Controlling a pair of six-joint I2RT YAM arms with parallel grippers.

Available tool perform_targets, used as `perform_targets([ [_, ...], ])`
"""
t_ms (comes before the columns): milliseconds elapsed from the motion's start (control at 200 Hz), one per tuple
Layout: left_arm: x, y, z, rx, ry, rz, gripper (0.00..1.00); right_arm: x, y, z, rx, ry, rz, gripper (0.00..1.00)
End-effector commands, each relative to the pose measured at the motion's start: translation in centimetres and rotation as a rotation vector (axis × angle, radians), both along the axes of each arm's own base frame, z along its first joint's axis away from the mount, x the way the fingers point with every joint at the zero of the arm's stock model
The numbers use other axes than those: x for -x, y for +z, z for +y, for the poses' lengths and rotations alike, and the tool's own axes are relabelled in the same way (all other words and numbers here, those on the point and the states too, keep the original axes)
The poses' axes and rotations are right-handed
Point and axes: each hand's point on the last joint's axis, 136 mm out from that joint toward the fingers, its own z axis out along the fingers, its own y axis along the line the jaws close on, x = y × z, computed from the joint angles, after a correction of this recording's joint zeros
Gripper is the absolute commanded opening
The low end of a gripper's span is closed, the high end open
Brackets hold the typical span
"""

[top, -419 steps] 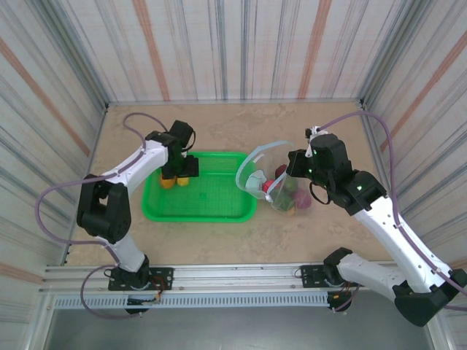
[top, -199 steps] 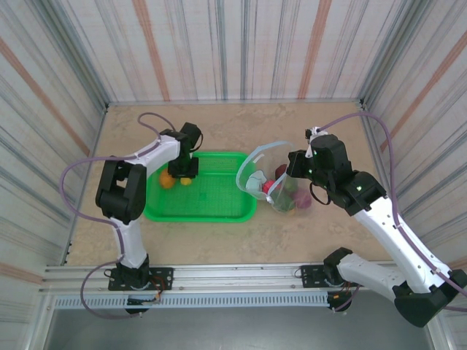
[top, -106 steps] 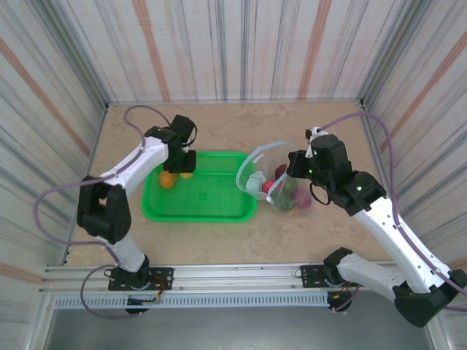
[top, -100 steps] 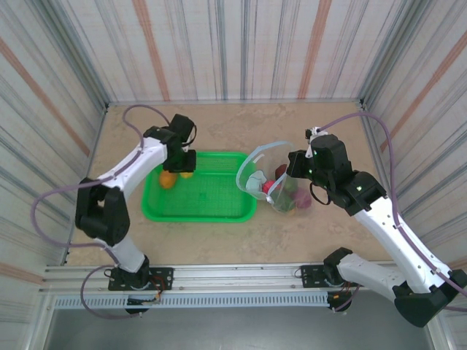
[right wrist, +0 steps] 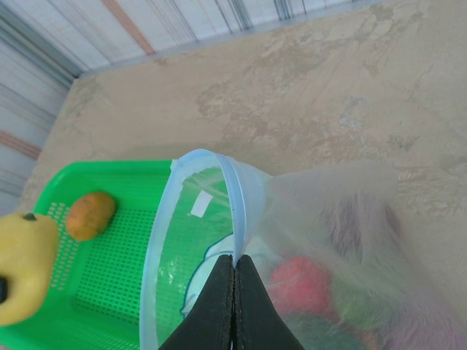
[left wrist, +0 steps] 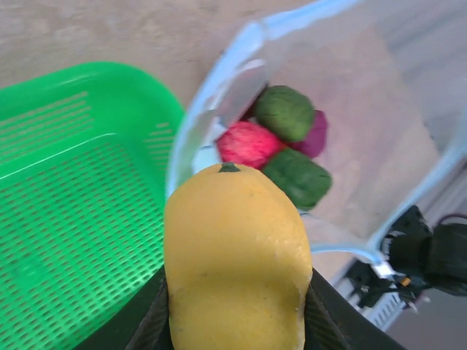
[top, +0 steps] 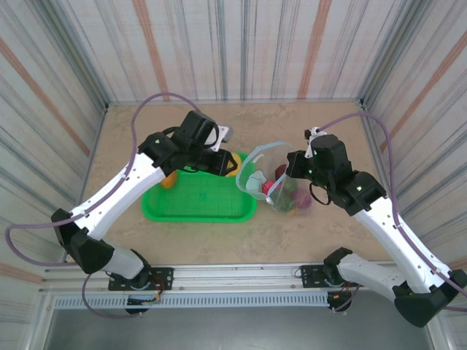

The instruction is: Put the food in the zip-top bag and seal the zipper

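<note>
Food first: the left gripper (left wrist: 237,321) pinches one yellow fruit (left wrist: 233,233) between its fingers, low centre in the left wrist view, just before the open zip-top bag (left wrist: 408,109). At least six pieces lie inside: one red piece, one dark red piece, two green pieces (left wrist: 284,113), one purple piece (left wrist: 319,135), one orange-yellow piece. The right gripper (right wrist: 233,271), pressed together, pinches the zipper (right wrist: 237,193). One orange piece (right wrist: 91,215) lies in the green basket (top: 197,200), centre left. The table (top: 204,240) is beige and marbled, the walls (top: 219,44) striped.

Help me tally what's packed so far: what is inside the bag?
Inside the bag: a red piece, a dark red piece, a green piece, another green piece, a purple piece and an orange-yellow piece. Whatever lies beneath them is covered.
</note>
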Motion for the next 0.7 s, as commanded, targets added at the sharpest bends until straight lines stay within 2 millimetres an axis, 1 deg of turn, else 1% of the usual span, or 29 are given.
perform_targets([
  [0, -0.5, 0.4, -2.9, 0.047, -0.054, 0.011, 0.35, 0.2, 0.2, 0.3, -0.012, 0.014, 0.004, 0.00],
  [145, -1.2, -0.9, -6.5, 0.054, -0.102, 0.028, 0.34, 0.3, 0.4, 0.3, -0.013, 0.016, 0.003, 0.00],
  [255, -2.3, -2.4, -8.5, 0.042, -0.114, 0.049, 0.34, 0.4, 0.6, 0.5, -0.024, 0.030, 0.006, 0.00],
  [321, -2.8, -2.9, -9.8, 0.050, -0.118, 0.061, 0.34, 0.5, 0.6, 0.8, -0.033, 0.042, 0.011, 0.00],
  [401, -3.1, -3.6, -11.5, 0.055, -0.134, 0.069, 0.34, 0.5, 0.7, 1.0, -0.041, 0.048, 0.014, 0.00],
  [486, -3.7, -4.9, -13.0, 0.035, -0.129, 0.073, 0.34, 0.5, 1.0, 1.1, -0.048, 0.050, 0.008, 0.00],
  [571, -4.2, -6.0, -14.1, 0.016, -0.109, 0.080, 0.34, 0.5, 1.3, 1.2, -0.053, 0.055, 0.004, 0.00],
  [641, -4.9, -6.7, -14.5, 0.004, -0.068, 0.084, 0.34, 0.4, 1.4, 1.2, -0.052, 0.054, 0.002, 0.00],
  [696, -5.2, -7.1, -14.7, 0.005, -0.045, 0.092, 0.38, 0.4, 1.4, 1.2, -0.051, 0.053, 0.001, 0.00],
])
